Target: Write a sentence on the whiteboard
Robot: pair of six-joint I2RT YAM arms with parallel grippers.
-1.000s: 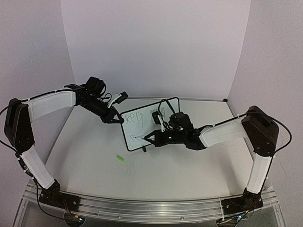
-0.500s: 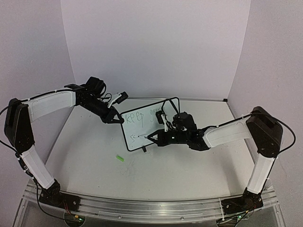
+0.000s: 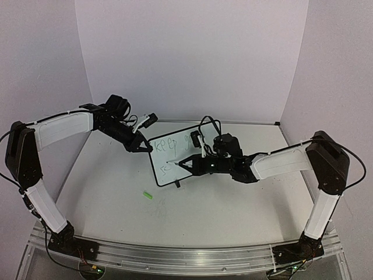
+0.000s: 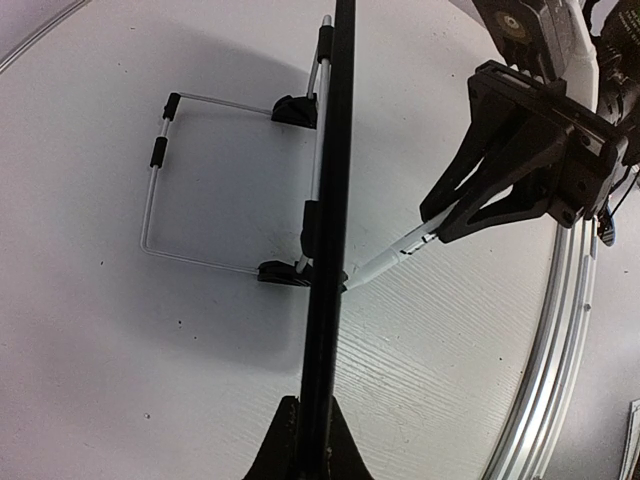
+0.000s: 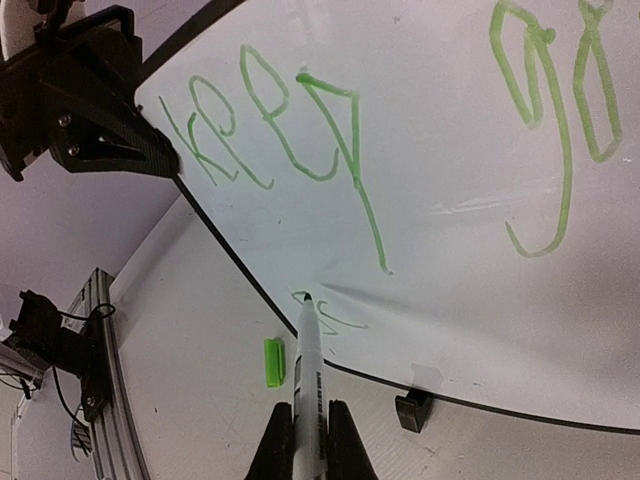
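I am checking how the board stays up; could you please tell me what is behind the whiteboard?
Behind the whiteboard, the left wrist view shows a thin wire stand resting on the table. In the top view the board itself covers that stand.

Whiteboard (image 5: 450, 150) glossy, smooth; frame (image 4: 338, 150) black plastic-looking; table (image 3: 204, 210) matt white, grained; rail (image 3: 175, 256) brushed metal
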